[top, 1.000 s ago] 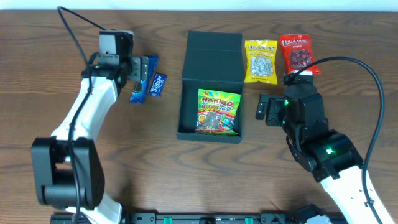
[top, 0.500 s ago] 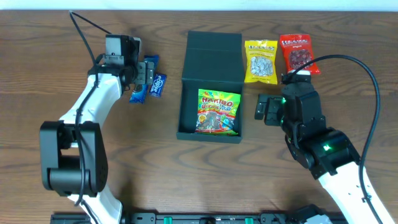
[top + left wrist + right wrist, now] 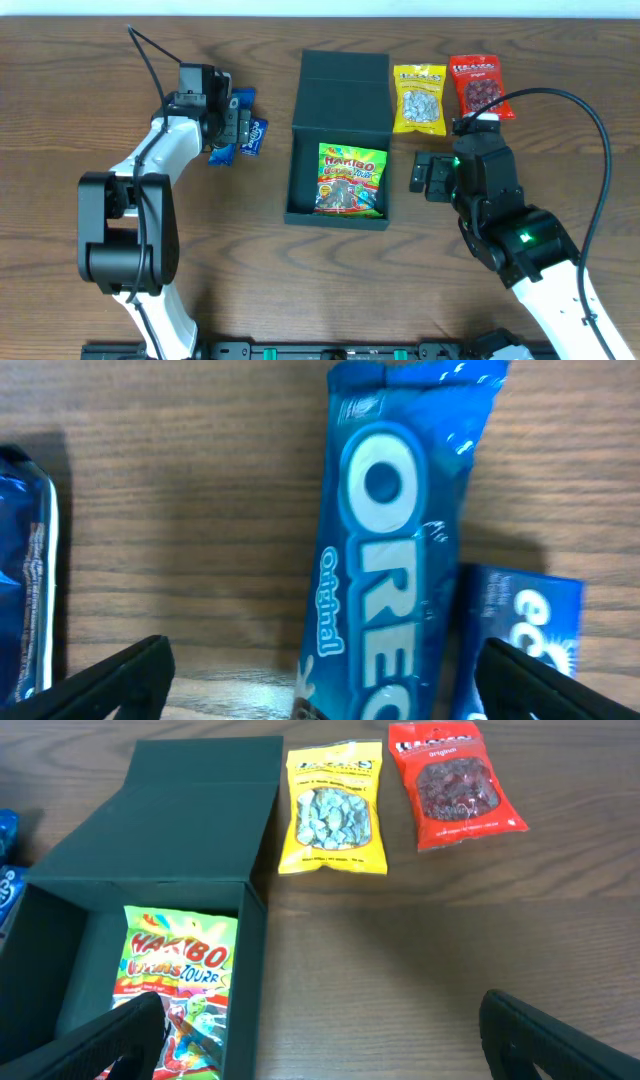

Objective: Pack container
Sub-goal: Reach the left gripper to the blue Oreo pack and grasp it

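The dark teal-green container [image 3: 340, 90] stands open at the table's middle with its flap lid laid back; it also shows in the right wrist view [image 3: 190, 830]. A Haribo packet [image 3: 350, 180] lies inside it. My left gripper [image 3: 240, 128] is open and hangs over blue Oreo packets [image 3: 252, 136]; in the left wrist view one Oreo packet [image 3: 395, 540] lies between the fingers, with another [image 3: 520, 630] to its right. My right gripper [image 3: 425, 172] is open and empty, just right of the container.
A yellow snack packet [image 3: 420, 98] and a red snack packet [image 3: 478, 85] lie right of the container's lid. Another blue packet [image 3: 25, 580] shows at the left wrist view's left edge. The table is dark wood.
My left arm has moved right, bringing its gripper over the Oreo packets. The right arm has barely moved.
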Controlling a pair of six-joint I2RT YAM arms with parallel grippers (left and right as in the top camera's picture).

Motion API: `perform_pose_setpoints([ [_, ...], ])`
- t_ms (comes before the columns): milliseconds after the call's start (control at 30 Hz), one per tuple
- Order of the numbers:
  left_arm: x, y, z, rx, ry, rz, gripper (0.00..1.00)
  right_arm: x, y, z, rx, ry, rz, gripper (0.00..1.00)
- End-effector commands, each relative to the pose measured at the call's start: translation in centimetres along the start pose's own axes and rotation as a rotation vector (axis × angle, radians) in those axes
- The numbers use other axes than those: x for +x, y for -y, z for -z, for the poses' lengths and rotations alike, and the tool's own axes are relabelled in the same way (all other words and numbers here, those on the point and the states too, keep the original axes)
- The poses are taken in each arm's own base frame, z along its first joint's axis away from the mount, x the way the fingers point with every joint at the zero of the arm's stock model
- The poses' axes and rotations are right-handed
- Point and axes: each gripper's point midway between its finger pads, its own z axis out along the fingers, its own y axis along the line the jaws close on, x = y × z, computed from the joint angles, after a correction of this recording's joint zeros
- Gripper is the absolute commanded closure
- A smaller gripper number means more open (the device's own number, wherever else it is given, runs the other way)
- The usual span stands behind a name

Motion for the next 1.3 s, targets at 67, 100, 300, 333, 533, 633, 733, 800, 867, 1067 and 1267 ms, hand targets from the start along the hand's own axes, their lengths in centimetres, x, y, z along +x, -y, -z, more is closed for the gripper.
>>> perform_pose_setpoints([
  [67,0.0,-1.7,-0.8,-0.08,-0.013,-0.014,0.0,-0.6,0.3,0.2,0.013,0.015,0.002,0.01],
  [100,0.1,-1.9,-0.8,-0.093,-0.018,-0.014,0.0,-0.6,0.3,0.2,0.013,0.015,0.002,0.01],
  [300,0.3,-2.3,-0.9,-0.118,-0.024,-0.015,0.15,-0.7,0.3,0.2,0.013,0.015,0.002,0.01],
  [333,0.3,-2.3,-0.9,-0.118,-0.025,-0.015,0.18,-0.7,0.3,0.2,0.013,0.015,0.002,0.01],
  [533,0.5,-2.3,-0.9,-0.113,-0.032,-0.014,0.4,-0.7,0.3,0.2,0.013,0.015,0.002,0.01],
  [633,0.9,-2.3,-0.9,-0.113,-0.048,-0.015,0.46,-0.7,0.3,0.2,0.013,0.015,0.002,0.01],
  [733,1.4,-2.2,-0.9,-0.112,-0.067,-0.015,0.52,-0.7,0.3,0.2,0.013,0.015,0.002,0.01],
  [800,1.6,-2.2,-0.9,-0.112,-0.078,-0.015,0.56,-0.7,0.3,0.2,0.013,0.015,0.002,0.01],
  [867,1.9,-2.2,-0.8,-0.112,-0.089,-0.016,0.59,-0.7,0.3,0.2,0.013,0.015,0.002,0.01],
  [1067,2.4,-2.2,-0.8,-0.113,-0.106,0.015,0.69,-0.7,0.3,0.2,0.013,0.016,0.002,0.01],
  [1267,2.5,-2.2,0.1,-0.114,-0.113,0.054,0.73,-1.0,0.4,0.2,0.018,0.029,-0.001,0.01],
])
